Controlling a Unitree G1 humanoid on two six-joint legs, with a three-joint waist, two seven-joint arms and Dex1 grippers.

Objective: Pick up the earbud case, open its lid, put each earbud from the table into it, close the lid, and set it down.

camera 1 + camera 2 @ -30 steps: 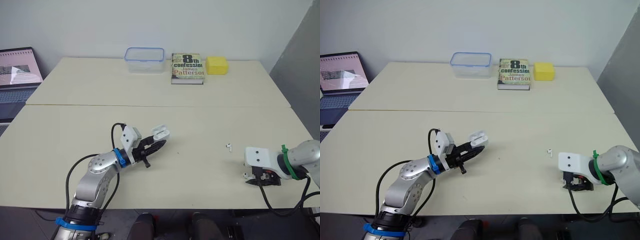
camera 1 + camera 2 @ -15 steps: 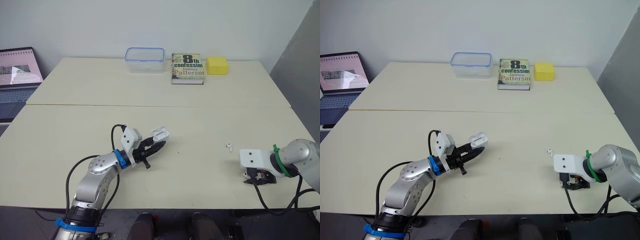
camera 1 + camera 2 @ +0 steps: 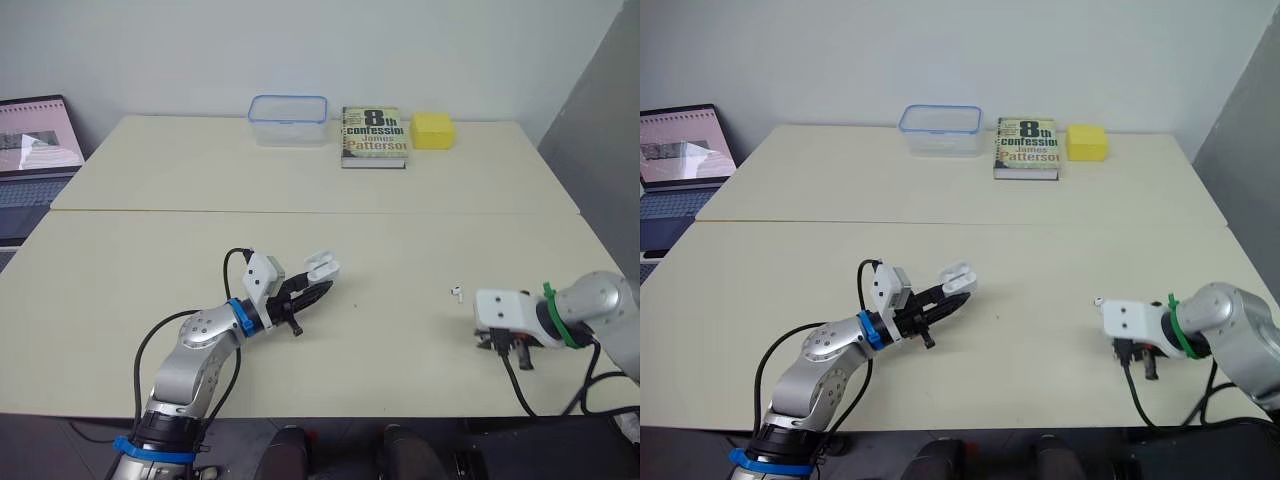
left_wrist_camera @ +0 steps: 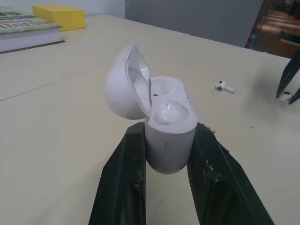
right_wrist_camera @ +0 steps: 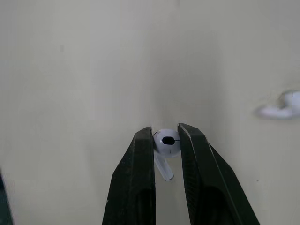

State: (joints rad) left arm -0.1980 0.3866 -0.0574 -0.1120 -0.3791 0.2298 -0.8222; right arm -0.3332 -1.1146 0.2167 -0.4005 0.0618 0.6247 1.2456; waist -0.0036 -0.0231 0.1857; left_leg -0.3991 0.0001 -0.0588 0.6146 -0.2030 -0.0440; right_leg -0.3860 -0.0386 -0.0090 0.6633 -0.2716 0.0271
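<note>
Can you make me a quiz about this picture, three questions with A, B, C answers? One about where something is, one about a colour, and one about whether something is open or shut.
1. Where does the loose earbud lie?
A. On a chair.
B. On the table, near the right gripper.
C. Inside a drawer.

2. What colour is the block beside the book?
A. Red.
B. Green.
C. Yellow.

3. How is the lid of the earbud case?
A. Open.
B. Shut.
C. Missing.

Answers:
1 B: it rests on the bare tabletop just short of the right gripper, which pinches the other earbud.
2 C: the block is plain yellow.
3 A: the lid tips back from the earbud case, which the left gripper grips.
</note>
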